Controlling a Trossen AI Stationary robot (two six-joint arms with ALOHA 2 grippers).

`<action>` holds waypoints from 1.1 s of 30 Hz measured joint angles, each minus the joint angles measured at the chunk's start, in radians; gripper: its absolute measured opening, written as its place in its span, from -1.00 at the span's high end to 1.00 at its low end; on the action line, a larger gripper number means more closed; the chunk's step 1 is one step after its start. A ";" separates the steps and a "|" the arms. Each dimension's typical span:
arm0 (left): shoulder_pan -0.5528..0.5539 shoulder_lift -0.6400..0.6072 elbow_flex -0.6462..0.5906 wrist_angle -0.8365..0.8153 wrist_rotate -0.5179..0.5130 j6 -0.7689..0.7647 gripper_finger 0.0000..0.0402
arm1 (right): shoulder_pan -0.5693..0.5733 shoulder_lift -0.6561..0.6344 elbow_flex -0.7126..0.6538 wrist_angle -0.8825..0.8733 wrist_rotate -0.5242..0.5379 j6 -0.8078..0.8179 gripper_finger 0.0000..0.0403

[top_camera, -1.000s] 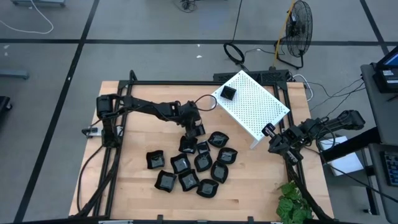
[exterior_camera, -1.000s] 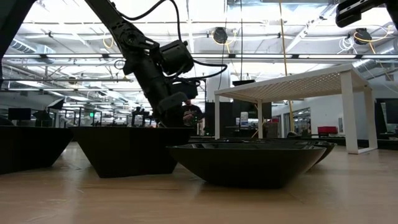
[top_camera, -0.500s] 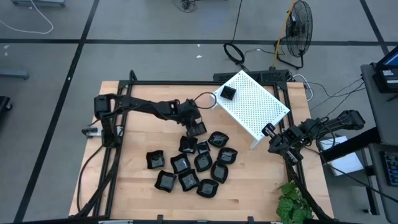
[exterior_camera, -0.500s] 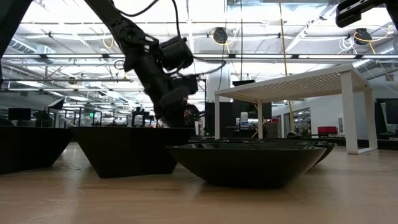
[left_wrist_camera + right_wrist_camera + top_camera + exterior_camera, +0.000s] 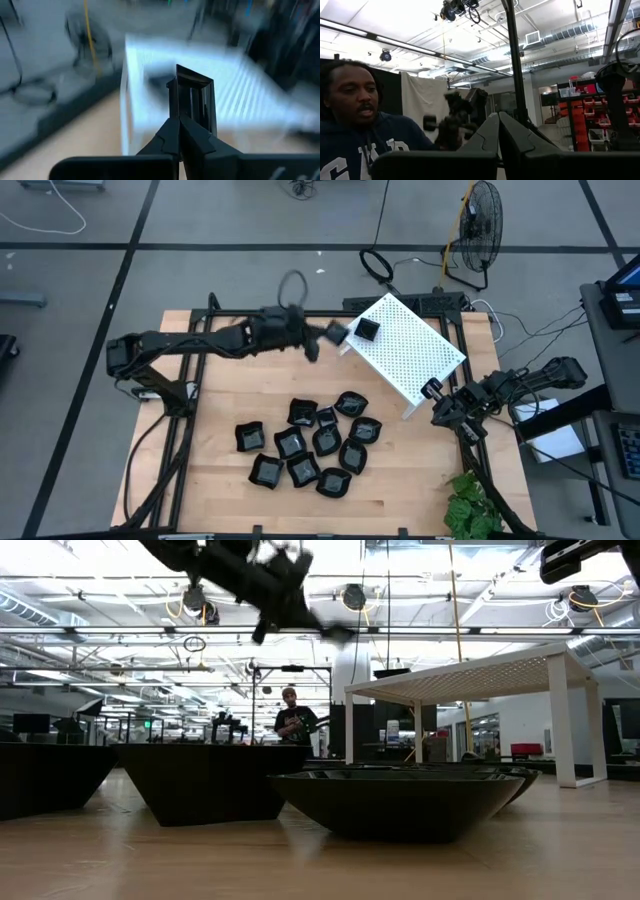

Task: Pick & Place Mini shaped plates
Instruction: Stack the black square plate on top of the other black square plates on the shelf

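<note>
Several mini shaped plates (image 5: 315, 442), glossy black, lie clustered on the wooden table's middle and near part; the low view shows them close up (image 5: 400, 802). One more black plate (image 5: 367, 330) rests on top of the white perforated rack (image 5: 412, 352) at the far right. My left gripper (image 5: 318, 338) hangs high over the table's far part, just left of the rack, shut on a square black plate (image 5: 192, 100). My right gripper (image 5: 437, 395) waits shut at the right edge, beside the rack's near corner. My left gripper pinches the square plate by one edge of its rim (image 5: 186, 115) between its two fingers. The fingers reach almost level from the table's left side toward the rack. The plate stands on edge beyond the fingertips, lifted clear of the table.
A black tube frame (image 5: 210, 315) borders the table. A fan (image 5: 478, 230) and cables stand beyond the far edge, a green plant (image 5: 468, 510) at the near right corner. A person (image 5: 355, 115) shows in the right wrist view, another person (image 5: 291, 725) far off in the low view.
My left gripper has risen from the far end of the plate cluster, carrying one plate up and toward the table's far edge and the rack. It has tipped from pointing steeply down to nearly level. The other plates stayed where they were.
</note>
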 joint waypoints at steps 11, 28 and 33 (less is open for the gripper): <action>0.031 0.196 0.000 0.461 0.019 -0.215 0.98 | 0.000 0.000 0.000 0.001 0.000 0.000 1.00; 0.003 0.426 0.279 0.205 0.057 -0.130 0.96 | 0.000 0.000 0.000 0.000 0.000 0.000 1.00; 0.003 0.427 0.279 0.188 0.039 -0.123 0.98 | 0.000 0.000 0.000 0.000 0.000 0.000 1.00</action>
